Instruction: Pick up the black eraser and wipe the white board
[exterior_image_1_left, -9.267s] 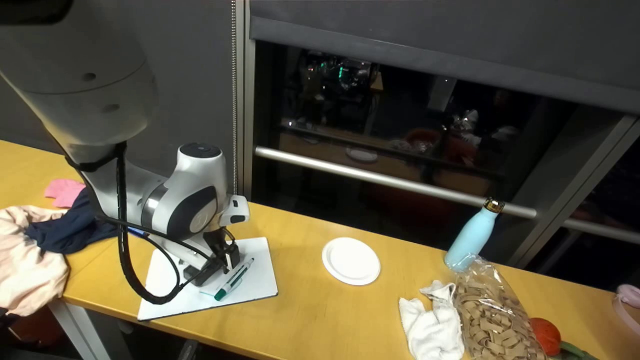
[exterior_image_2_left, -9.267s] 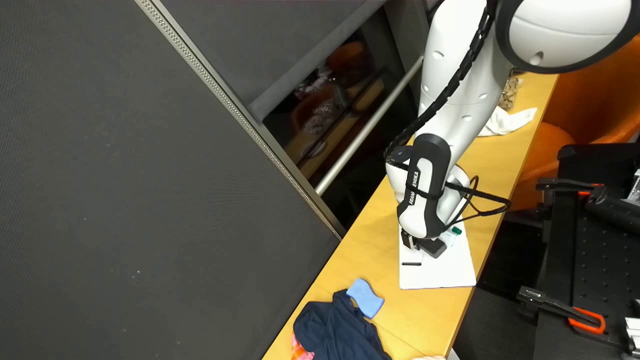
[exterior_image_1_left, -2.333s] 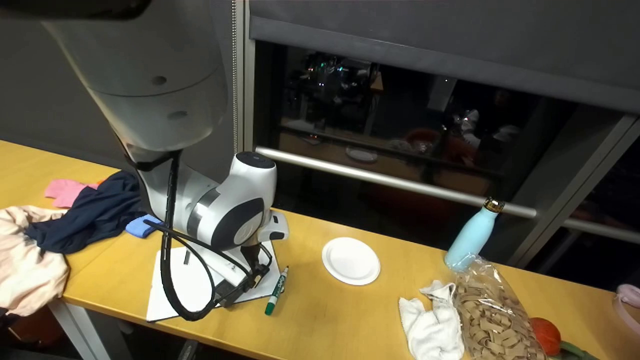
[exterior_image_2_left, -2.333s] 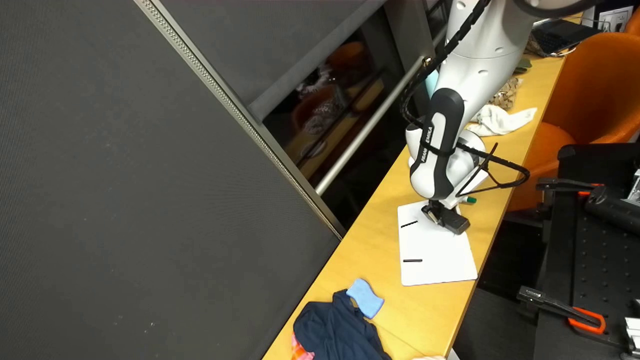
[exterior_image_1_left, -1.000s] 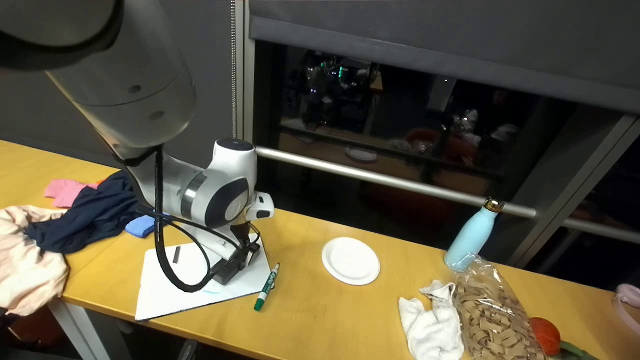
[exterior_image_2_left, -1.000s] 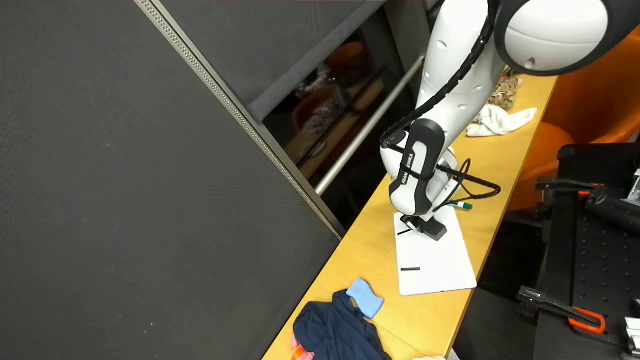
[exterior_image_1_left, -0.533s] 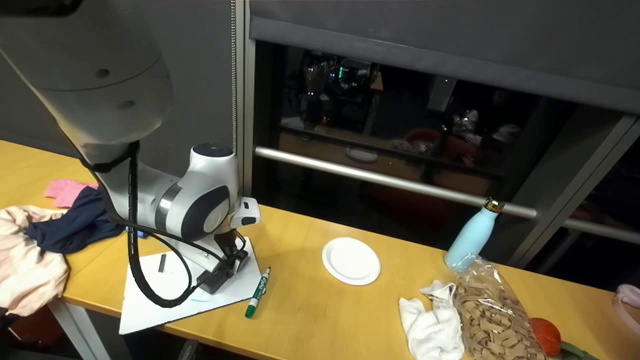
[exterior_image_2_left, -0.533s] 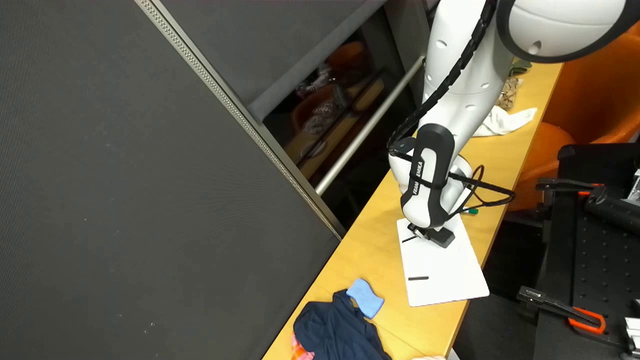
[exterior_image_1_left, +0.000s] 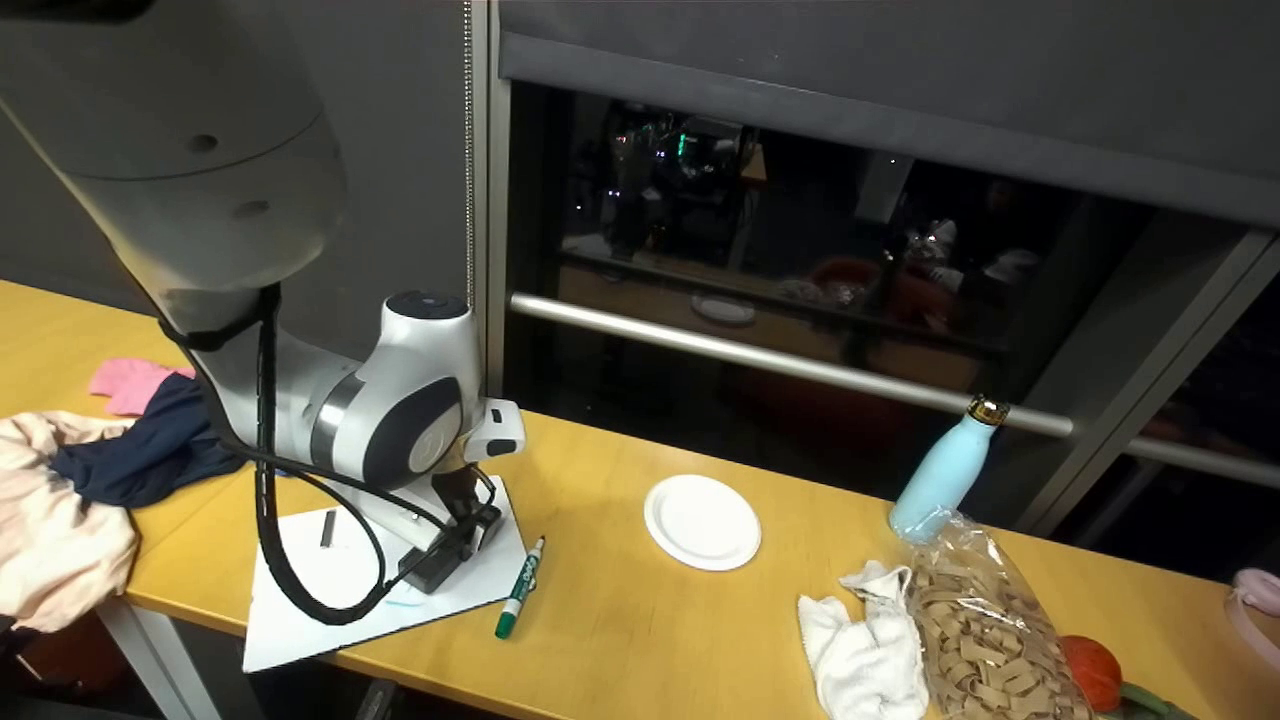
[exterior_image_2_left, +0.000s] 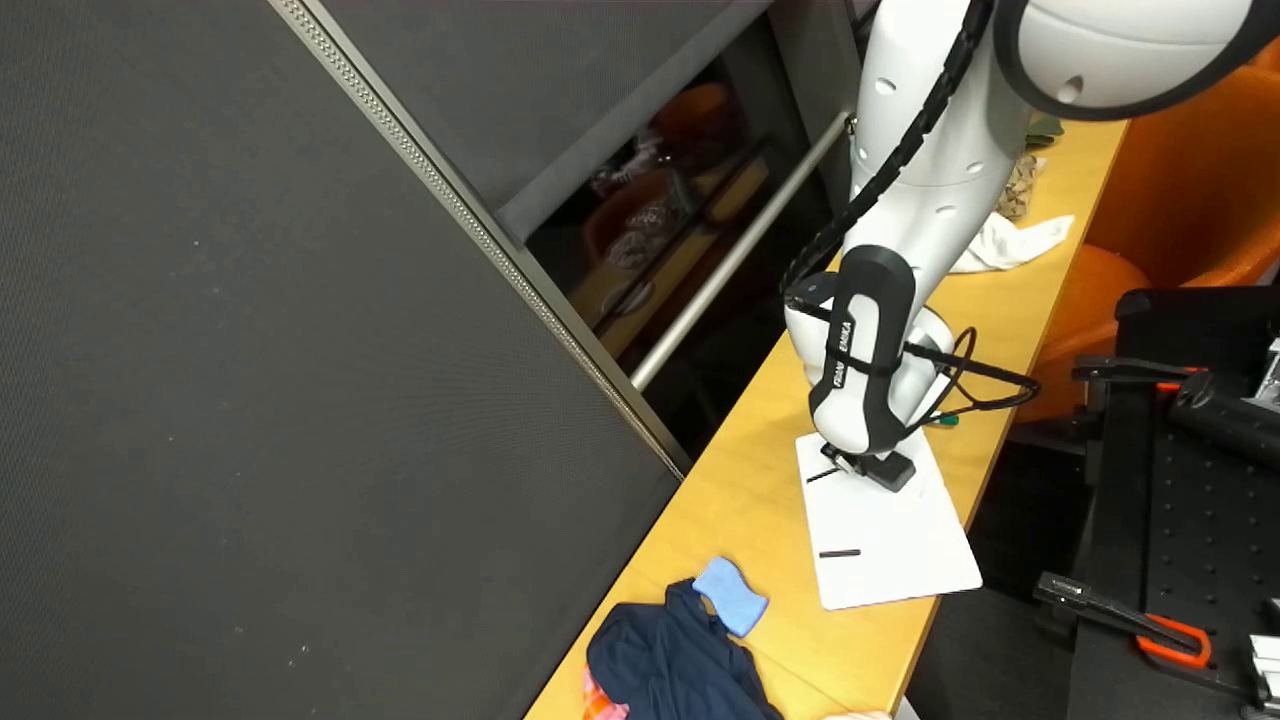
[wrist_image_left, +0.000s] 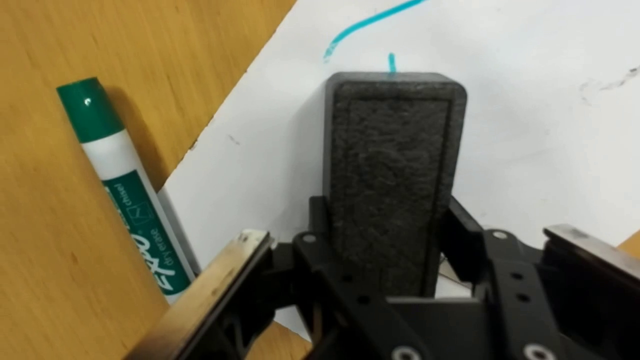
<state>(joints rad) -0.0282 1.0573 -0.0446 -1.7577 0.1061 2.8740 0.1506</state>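
the claw (wrist_image_left: 386, 215) is clamped on the black eraser (wrist_image_left: 392, 160), squeezing it across its narrow width, with the eraser reaching out ahead of the claw; beneath both lies the white board (exterior_image_2_left: 900, 550), though whether the eraser touches it i cannot tell; since a second ago the board has slid and turned under the claw, so that in both exterior views a corner now pokes past the edge of the surface (exterior_image_1_left: 620, 600); the green marker (wrist_image_left: 132, 195), on the board earlier, now lies on the surface to the claw's left in the wrist view, leaving more room to wipe; ahead of the claw a teal line (wrist_image_left: 372, 19) and a short teal stub (wrist_image_left: 392, 62) remain, so the wiping looks unfinished; i judge the eraser is dragging the board along; a lighter stroke, away from that corner, seems called for, or the board may slip off
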